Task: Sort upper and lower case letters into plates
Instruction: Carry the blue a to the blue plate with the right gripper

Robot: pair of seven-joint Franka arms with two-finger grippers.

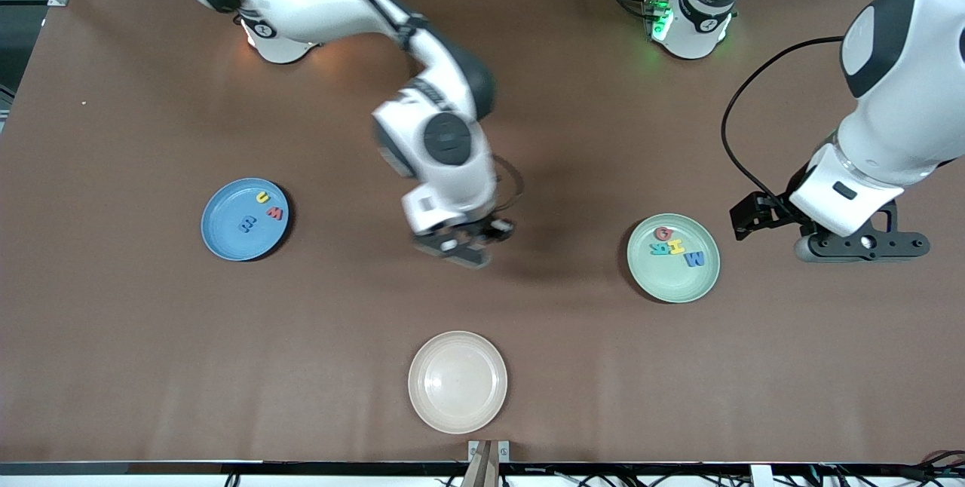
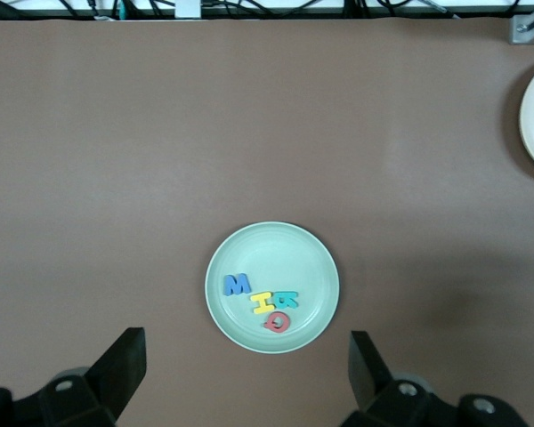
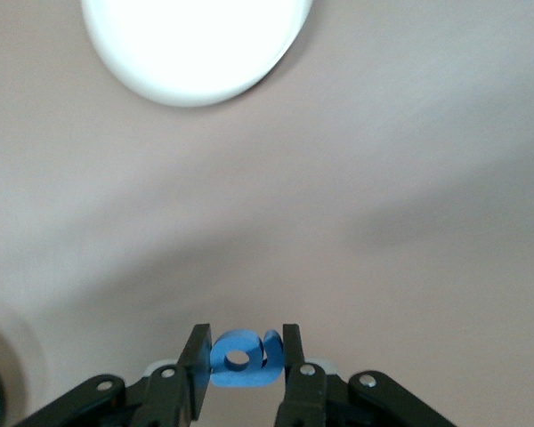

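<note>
Right gripper: the right gripper [image 1: 464,242] hangs in the air over the bare brown table [image 1: 151,366], between the two task plates, its black fingers [image 3: 194,369] pinched narrow on a small blue foam letter [image 3: 242,359] with a round hole in it.
Left gripper: the left gripper [image 1: 859,244] waits over the table at the left arm's end, just beside the mint plate, its fingers [image 2: 125,360] spread wide and holding nothing.
Sky-blue plate: the round, shallow sky-blue plate [image 1: 219,234] sits toward the right arm's end of the table. In it lie a yellow letter [image 1: 261,197], a red letter [image 1: 274,212] and a blue letter [image 1: 247,224], the first two toward one rim, the blue one near the middle.
Mint plate: the round pale mint-green plate [image 1: 678,283] sits toward the left arm's end. It holds four letters in a cluster: a red one [image 1: 663,233], a teal one [image 1: 661,248], a yellow one [image 1: 677,246] and a blue one [image 1: 693,259].
Cream plate: a round cream-white plate [image 1: 457,382] lies nearer to the front camera than both other plates, about midway between them, well apart from each.
</note>
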